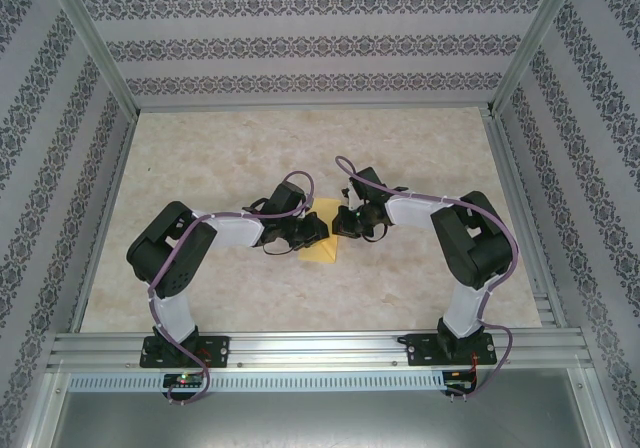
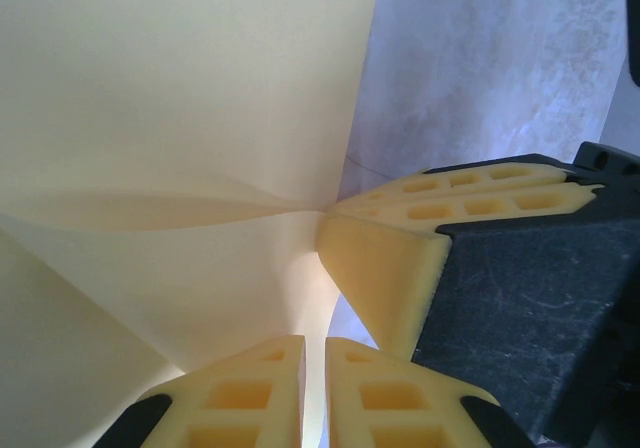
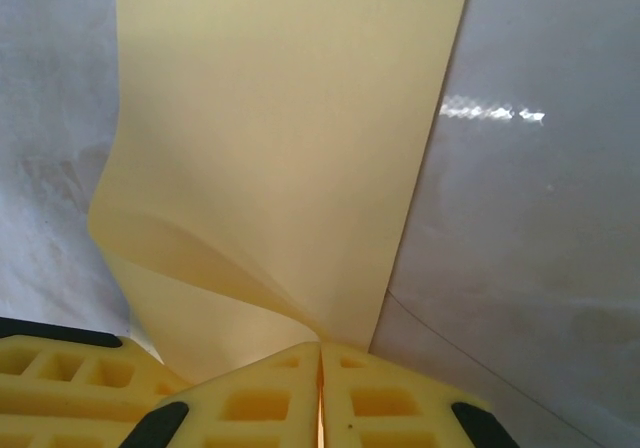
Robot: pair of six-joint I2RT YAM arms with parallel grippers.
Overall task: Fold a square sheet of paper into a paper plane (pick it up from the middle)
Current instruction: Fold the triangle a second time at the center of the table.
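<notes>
Jaws of left gripper slightly open, those of right gripper pinched shut on the square sheet of paper, facing each other mid-table.

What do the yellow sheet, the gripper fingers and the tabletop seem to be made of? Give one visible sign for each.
Yellow sheet: thin matte paper; it curls and holds a crease. Gripper fingers: probably plastic or firm rubber, matte, with square moulded pockets. Tabletop: smooth glossy marbled surface, perhaps laminate; it mirrors a light.
</notes>
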